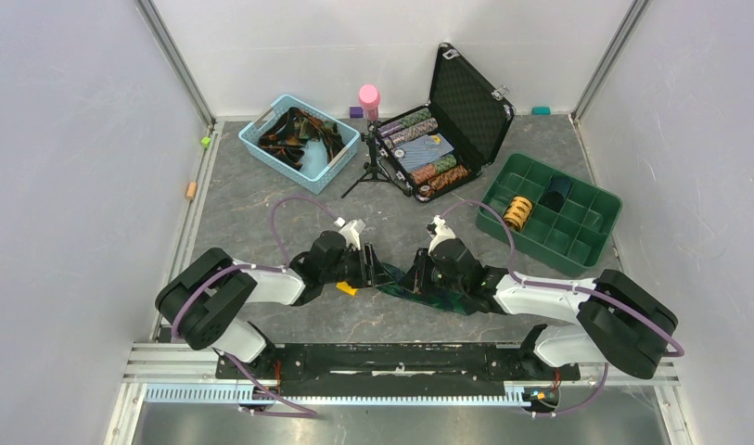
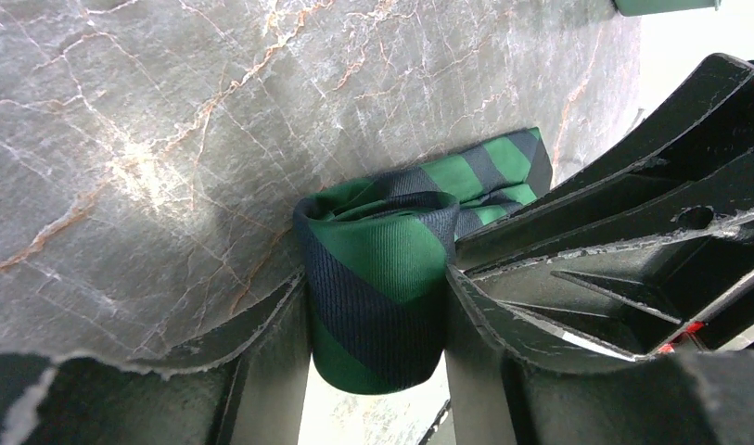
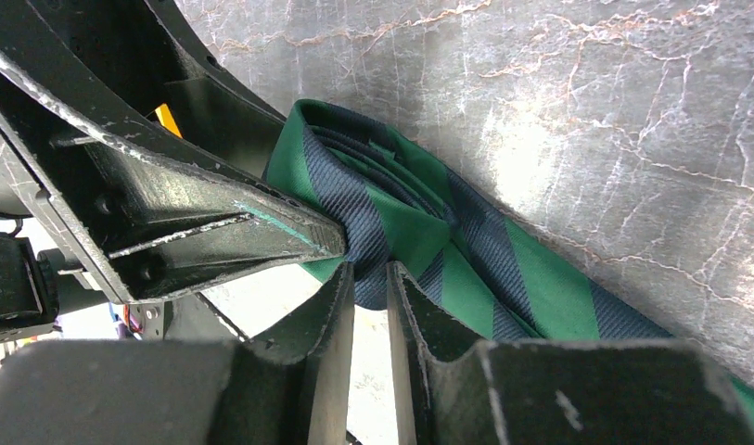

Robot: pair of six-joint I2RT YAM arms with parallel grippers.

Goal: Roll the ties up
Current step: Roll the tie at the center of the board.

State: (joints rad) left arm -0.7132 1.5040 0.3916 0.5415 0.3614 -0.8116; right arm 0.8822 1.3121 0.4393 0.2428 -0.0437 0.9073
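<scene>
Left gripper [image 2: 377, 287] fingers half-closed, hugging rolled green-navy tie [image 2: 391, 246], six o'clock of open case [image 1: 452, 125]; right gripper [image 3: 371, 283] nearly shut, pinching fabric at roll's three o'clock. Keep tail taut, squeeze evenly, avoid unrolling.

Open black case [image 1: 470, 107], green tray [image 1: 586, 232]

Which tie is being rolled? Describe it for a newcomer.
On the grey marble table, look at the near middle, where the left gripper and right gripper meet. The tie there is partly rolled, with broad green and navy stripes, unlike the brownish ties in the blue basket behind.
</scene>
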